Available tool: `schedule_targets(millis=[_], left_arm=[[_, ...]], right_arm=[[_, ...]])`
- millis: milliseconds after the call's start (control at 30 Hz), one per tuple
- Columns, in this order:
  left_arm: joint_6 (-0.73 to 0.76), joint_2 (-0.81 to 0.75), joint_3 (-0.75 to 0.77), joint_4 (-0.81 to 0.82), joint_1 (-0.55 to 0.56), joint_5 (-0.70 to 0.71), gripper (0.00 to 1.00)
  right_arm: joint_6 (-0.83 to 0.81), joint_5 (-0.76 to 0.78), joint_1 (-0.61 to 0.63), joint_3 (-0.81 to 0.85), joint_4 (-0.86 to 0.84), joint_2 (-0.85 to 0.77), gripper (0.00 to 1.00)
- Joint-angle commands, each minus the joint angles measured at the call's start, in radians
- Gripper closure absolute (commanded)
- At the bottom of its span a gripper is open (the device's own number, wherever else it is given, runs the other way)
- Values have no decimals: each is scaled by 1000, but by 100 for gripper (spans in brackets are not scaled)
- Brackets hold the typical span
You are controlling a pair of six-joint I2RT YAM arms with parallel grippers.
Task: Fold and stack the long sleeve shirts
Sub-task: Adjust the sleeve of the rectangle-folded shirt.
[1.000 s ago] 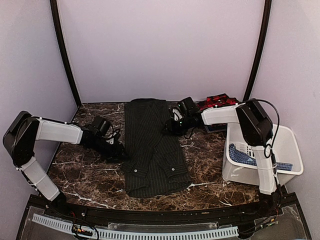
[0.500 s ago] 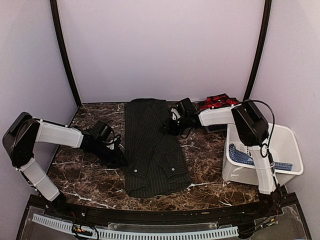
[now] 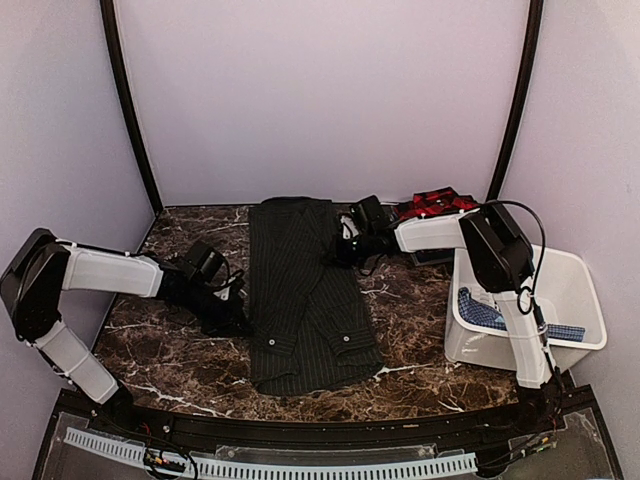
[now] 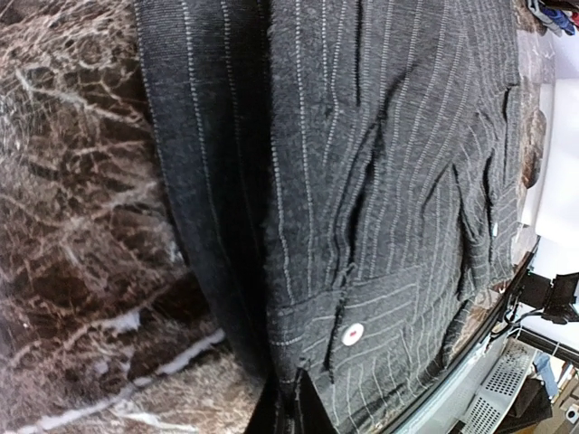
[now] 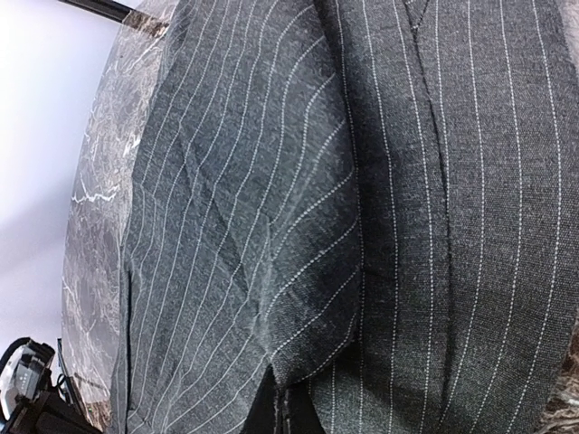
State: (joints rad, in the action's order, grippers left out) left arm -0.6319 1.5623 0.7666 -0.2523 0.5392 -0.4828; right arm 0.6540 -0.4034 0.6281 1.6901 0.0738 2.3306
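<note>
**Robotics laboratory test cell.** The setting is identified by two white-and-black robot arms, the left arm (image 3: 110, 270) and the right arm (image 3: 500, 255), which are mounted along the lower edge of the frame at a marble-patterned surface (image 3: 170, 350). This surface is enclosed on three sides by plain pale walls (image 3: 320, 100), framed by black curved poles (image 3: 128, 110). A slotted white cable duct (image 3: 300, 466) and exposed wiring (image 3: 165, 461) are seen at the bottom.
</note>
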Motion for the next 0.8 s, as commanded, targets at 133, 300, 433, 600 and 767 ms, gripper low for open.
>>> schedule_targets(millis=[133, 300, 433, 600, 767], left_arm=[[34, -51, 29, -92, 18, -63, 100], [19, -65, 60, -97, 21, -145, 100], [3, -70, 82, -101, 23, -210, 100], [3, -55, 73, -115, 29, -232, 100], [-18, -39, 42, -89, 51, -246, 100]], right_arm=[[-4, 11, -1, 41, -20, 1, 100], [-16, 40, -4, 61, 21, -5, 100], [-31, 56, -13, 90, 61, -6, 100], [-50, 48, -15, 122, 112, 16, 100], [-56, 47, -15, 117, 127, 28, 100]])
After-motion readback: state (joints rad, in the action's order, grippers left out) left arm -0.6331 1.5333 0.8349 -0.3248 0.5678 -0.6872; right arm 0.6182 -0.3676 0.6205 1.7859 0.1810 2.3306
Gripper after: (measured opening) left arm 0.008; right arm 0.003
